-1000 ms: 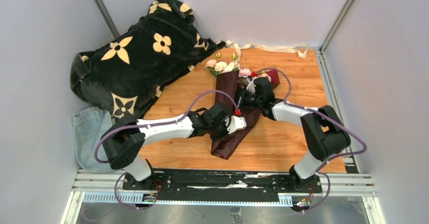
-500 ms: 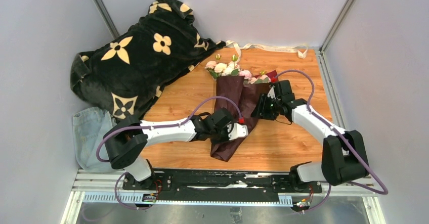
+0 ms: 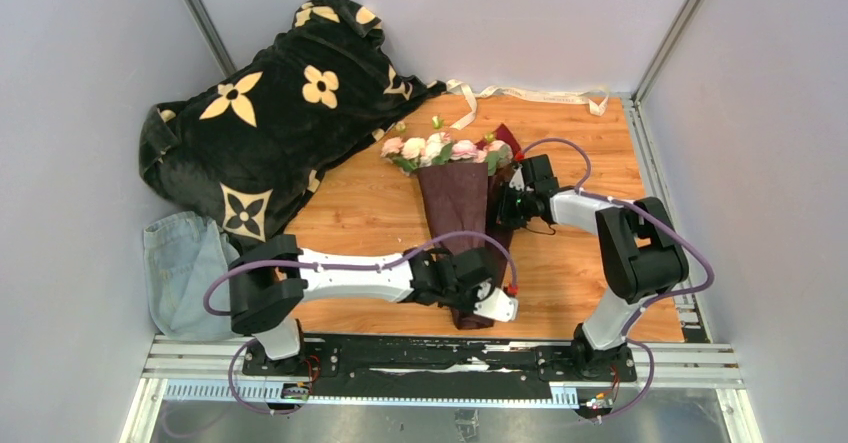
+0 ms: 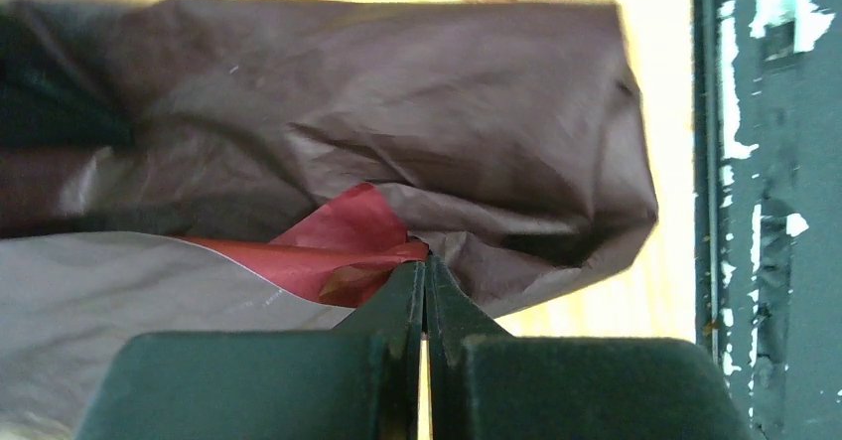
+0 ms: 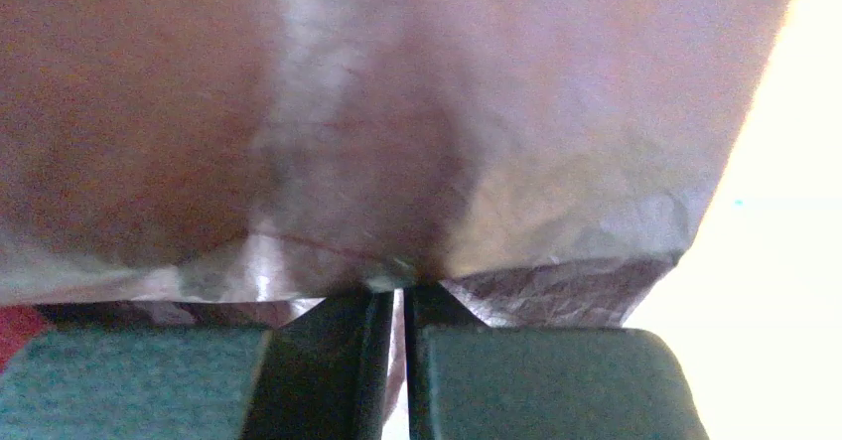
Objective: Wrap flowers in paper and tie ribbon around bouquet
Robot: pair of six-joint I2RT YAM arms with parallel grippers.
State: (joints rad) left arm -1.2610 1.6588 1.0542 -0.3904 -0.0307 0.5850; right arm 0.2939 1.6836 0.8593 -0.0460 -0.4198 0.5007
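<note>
The flowers (image 3: 430,149), pink and cream roses, stick out of the far end of the dark maroon paper (image 3: 458,195), which is rolled into a narrow cone around them. This bouquet lies lengthwise on the wooden table (image 3: 580,263). My left gripper (image 3: 480,301) is shut on the cone's near end; in the left wrist view its tips (image 4: 425,266) pinch a red fold of the paper (image 4: 477,112). My right gripper (image 3: 504,206) is at the cone's right edge, its jaws (image 5: 399,291) closed on a thin layer of paper (image 5: 397,112). The cream ribbon (image 3: 525,93) lies at the table's far edge.
A black blanket with cream flower prints (image 3: 270,113) is heaped at the back left, partly on the table. Blue denim cloth (image 3: 180,263) lies at the left. The black base rail (image 3: 400,353) runs along the near edge, close to the cone's end (image 4: 765,212).
My left gripper pulled the cone's near end toward the base rail and to the right, straightening the bouquet. My right gripper stayed closed on the paper as it moved to the right and down.
</note>
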